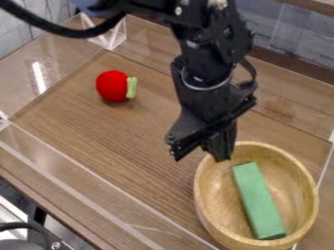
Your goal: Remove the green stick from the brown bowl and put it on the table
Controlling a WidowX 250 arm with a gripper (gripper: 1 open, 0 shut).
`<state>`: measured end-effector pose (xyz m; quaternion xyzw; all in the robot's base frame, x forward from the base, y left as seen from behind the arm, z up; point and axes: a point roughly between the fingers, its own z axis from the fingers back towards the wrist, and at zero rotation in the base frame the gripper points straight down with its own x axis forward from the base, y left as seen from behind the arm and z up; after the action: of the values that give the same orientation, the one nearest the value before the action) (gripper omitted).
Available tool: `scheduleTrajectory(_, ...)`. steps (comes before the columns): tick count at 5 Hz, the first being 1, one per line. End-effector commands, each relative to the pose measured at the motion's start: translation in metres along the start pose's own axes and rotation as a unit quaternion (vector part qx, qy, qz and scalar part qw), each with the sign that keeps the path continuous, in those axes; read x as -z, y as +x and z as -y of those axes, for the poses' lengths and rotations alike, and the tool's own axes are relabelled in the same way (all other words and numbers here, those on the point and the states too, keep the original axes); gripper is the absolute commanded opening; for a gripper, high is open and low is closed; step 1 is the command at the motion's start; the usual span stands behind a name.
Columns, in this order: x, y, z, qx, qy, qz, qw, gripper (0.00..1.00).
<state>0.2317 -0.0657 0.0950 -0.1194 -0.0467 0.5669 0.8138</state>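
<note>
The gripper (209, 148) points steeply down with its dark fingers pressed together, holding nothing. It hangs just beside the upper left rim of the brown bowl (217, 210), tips close to the rim but, as far as one can tell, not touching it. That placement looks like a lining-up for a reach into the bowl; the fingers would need to part first.

The green stick (259, 198) lies flat inside the bowl, slanting from the upper middle toward the lower right, so the task's main step is not yet done. The bowl stands on the wooden table (92, 146), which offers bare surface to its left for setting the stick down. A red ball (115, 86) rests well apart, toward the far left.
</note>
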Motion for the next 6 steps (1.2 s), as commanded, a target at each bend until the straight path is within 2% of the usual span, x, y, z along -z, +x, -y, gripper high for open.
scheduleTrajectory(1, -0.014, 0.010, 0.016, -0.013, -0.026, 0.006, 0.9996, 0.00)
scheduleTrajectory(2, -0.014, 0.018, 0.022, -0.026, -0.025, 0.009, 0.9993, 0.00)
scheduleTrajectory(3, -0.014, 0.015, 0.027, -0.042, -0.022, 0.009, 0.9988, 0.00)
scheduleTrajectory(4, -0.020, -0.007, 0.032, -0.070, -0.015, 0.013, 0.9974, 0.00)
scheduleTrajectory(5, -0.013, -0.032, 0.032, -0.109, -0.006, 0.024, 0.9937, 0.00)
scheduleTrajectory(6, -0.012, -0.019, 0.020, -0.112, -0.006, 0.018, 0.9935, 0.00)
